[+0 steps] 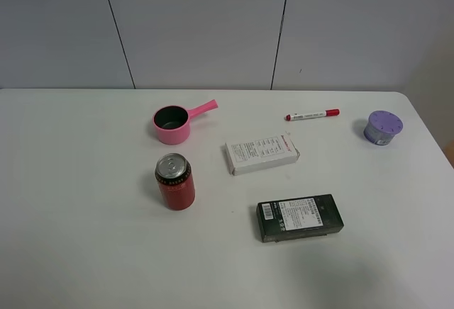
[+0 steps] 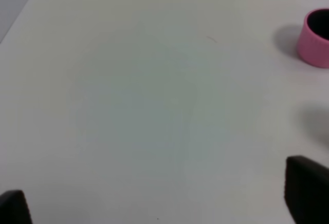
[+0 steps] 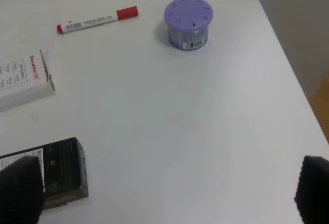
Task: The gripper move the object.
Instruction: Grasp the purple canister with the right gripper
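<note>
The object, a small squat lavender-purple container [image 1: 384, 127] with a flat dotted lid, stands upright at the far right of the white table. It also shows in the right wrist view [image 3: 188, 22], well ahead of my right gripper [image 3: 167, 190], which is open and empty with its black fingertips [image 3: 20, 190] wide apart. My left gripper [image 2: 159, 203] is open and empty over bare table at the left. Neither gripper nor arm shows in the exterior high view.
A pink pot [image 1: 172, 124] with a handle, a red can [image 1: 175, 181], a white box [image 1: 261, 154], a black box [image 1: 299, 217] and a red-capped marker [image 1: 312, 115] lie around the middle. The table's right edge [image 3: 288, 64] runs close to the purple container.
</note>
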Robot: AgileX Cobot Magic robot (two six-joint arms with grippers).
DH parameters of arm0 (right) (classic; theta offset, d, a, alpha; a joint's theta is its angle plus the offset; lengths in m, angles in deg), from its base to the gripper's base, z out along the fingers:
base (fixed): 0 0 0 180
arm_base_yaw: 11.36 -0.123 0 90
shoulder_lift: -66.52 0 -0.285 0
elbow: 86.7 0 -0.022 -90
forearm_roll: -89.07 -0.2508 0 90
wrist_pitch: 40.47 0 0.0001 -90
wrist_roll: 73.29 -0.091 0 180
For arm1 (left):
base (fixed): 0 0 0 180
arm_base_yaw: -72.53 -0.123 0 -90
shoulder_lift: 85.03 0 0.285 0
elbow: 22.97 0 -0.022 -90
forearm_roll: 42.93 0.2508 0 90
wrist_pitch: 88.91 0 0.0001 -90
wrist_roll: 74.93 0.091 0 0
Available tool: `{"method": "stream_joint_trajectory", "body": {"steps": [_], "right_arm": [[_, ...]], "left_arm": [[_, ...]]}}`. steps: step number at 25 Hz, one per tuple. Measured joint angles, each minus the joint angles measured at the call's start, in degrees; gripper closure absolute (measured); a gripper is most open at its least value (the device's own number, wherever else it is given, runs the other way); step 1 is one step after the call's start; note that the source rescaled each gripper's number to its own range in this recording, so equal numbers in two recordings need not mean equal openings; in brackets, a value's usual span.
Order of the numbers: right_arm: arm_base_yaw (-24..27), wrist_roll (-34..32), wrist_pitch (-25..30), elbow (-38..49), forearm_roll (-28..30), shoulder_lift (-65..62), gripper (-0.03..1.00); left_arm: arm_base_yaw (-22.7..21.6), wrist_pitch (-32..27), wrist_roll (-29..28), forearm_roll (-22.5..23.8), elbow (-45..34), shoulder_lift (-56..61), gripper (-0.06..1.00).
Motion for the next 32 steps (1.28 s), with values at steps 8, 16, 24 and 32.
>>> {"method": "stream_joint_trajectory", "body": {"steps": [8, 16, 24, 32], "right_arm": [[0.0, 0.0, 0.0, 0.0, 0.0, 0.0, -0.03], [0.0, 0.0, 0.0, 0.0, 0.0, 0.0, -0.03], [0.0, 0.0, 0.0, 0.0, 0.0, 0.0, -0.03], [0.0, 0.0, 0.0, -0.2, 0.0, 2.6, -0.03]], "left_arm": [[0.0, 0.0, 0.0, 0.0, 0.0, 0.0, -0.06], [0.0, 0.0, 0.0, 0.0, 0.0, 0.0, -0.06], [0.0, 0.0, 0.0, 0.0, 0.0, 0.0, -0.06], [0.0, 0.0, 0.0, 0.0, 0.0, 0.0, -0.06]]}}
